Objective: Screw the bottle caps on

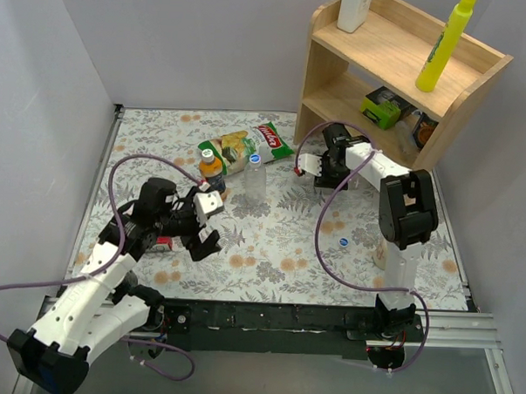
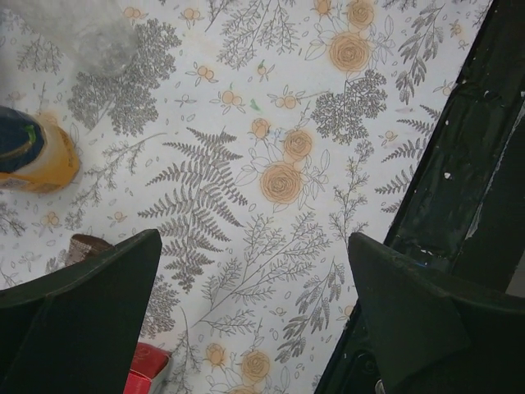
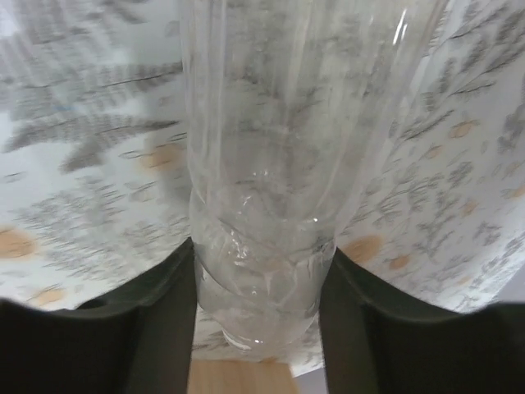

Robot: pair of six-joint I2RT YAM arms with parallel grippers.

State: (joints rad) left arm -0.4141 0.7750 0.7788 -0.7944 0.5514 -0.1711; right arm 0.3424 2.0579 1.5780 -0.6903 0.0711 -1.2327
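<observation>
The right claw's dark fingers fill the bottom of its wrist view, with a clear bottle between them. The bottle is colourless, creased plastic, and the floral cloth shows through it; its cap end is out of view. Both fingers press its sides, so the claw is partly closed and gripping it. From above, this claw is near the shelf. A second clear bottle stands mid-table with a blue cap on top. The orange bottle beside it wears a whitish-green cap. Another blue cap lies loose on the cloth. The left claw hangs wide open, holding nothing.
</observation>
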